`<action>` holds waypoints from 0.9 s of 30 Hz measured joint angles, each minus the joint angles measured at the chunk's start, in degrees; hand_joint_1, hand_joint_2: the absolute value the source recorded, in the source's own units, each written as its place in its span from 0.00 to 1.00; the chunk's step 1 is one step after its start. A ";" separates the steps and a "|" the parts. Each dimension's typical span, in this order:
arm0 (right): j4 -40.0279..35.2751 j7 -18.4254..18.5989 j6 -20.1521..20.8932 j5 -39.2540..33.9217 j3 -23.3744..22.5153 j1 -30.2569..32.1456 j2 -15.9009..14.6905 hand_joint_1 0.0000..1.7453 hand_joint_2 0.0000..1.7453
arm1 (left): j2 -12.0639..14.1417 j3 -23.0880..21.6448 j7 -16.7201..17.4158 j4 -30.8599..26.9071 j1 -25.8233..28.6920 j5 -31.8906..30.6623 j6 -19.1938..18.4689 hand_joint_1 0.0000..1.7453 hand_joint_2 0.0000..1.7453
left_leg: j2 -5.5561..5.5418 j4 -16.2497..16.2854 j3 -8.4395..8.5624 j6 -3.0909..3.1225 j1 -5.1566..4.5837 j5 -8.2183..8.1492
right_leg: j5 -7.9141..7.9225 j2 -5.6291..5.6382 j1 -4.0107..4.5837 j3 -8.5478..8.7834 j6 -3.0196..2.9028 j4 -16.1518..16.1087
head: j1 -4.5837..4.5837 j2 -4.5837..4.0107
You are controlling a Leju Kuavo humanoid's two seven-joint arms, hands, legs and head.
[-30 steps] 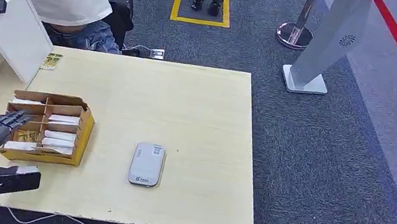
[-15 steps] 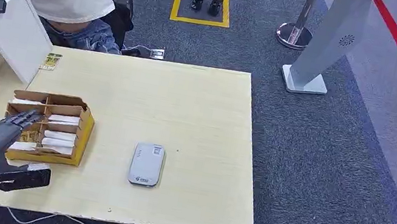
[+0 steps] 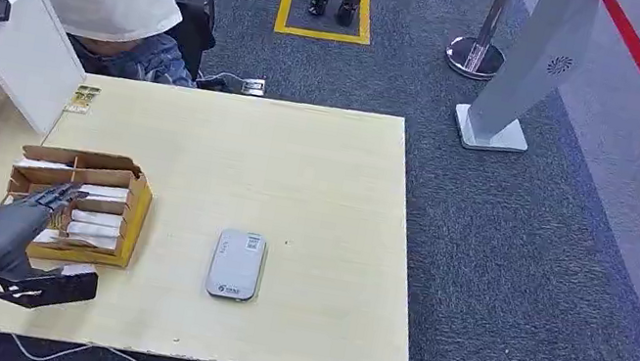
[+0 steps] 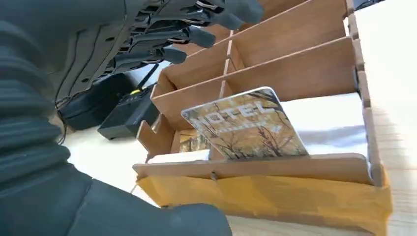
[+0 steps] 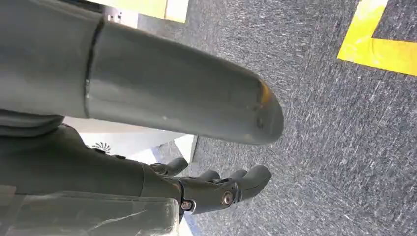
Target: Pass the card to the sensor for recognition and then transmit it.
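One left hand [image 3: 27, 213] hovered over the box [image 3: 132, 207], fingers [image 4: 196, 37] spread and empty, above a tilted card [image 4: 248, 125].

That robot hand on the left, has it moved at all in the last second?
Yes. The left robot hand has moved forward and to the right, reaching further over the cardboard card box, which has stayed put.

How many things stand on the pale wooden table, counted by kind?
Cardboard card box with compartments: 1
Grey card reader: 1
Small yellow-green sticker by the far left corner: 1
Total: 3
The cards inside the box are not counted; they overlap too much.
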 joint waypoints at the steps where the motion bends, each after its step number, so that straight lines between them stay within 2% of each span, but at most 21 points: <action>1: 0.00 0.02 0.00 0.00 0.00 0.01 0.00 0.00 0.00 | -0.04 -0.07 0.00 0.07 -0.01 0.02 0.09 0.00 1.00 | 0.00 0.00 0.00 0.00 0.00 0.00 | 0.00 0.00 0.00 0.00 0.00 0.00 | -0.02 0.02; 3: 0.00 0.07 0.00 0.00 0.02 0.01 0.00 0.00 0.00 | -0.09 -0.22 0.00 0.28 -0.11 0.09 0.19 0.00 1.00 | 0.00 0.00 0.00 0.00 0.00 0.00 | 0.00 0.00 0.00 0.00 0.00 0.00 | 0.00 0.02; 4: 0.00 0.07 0.00 0.00 0.02 0.01 0.00 0.00 0.00 | -0.09 -0.29 0.00 0.33 -0.15 0.11 0.20 1.00 1.00 | 0.00 0.00 0.00 0.00 0.00 0.00 | 0.00 0.00 0.00 0.00 0.00 0.00 | 0.00 0.00; 15: 0.00 0.04 0.00 -0.07 0.00 0.03 0.00 0.00 0.00 | -0.87 -0.44 0.57 0.52 -0.28 -1.01 2.49 1.00 1.00 | 0.00 0.00 0.00 0.00 0.00 0.00 | 0.00 0.00 0.00 0.00 0.00 0.00 | 0.00 0.00; 27: 0.00 0.05 0.00 -0.22 0.02 0.03 0.00 0.00 0.00 | -1.33 -0.42 0.57 0.52 -0.28 -1.27 2.69 1.00 1.00 | 0.00 0.00 0.00 0.00 0.00 0.00 | 0.00 0.00 0.00 0.00 0.00 0.00 | 0.00 0.02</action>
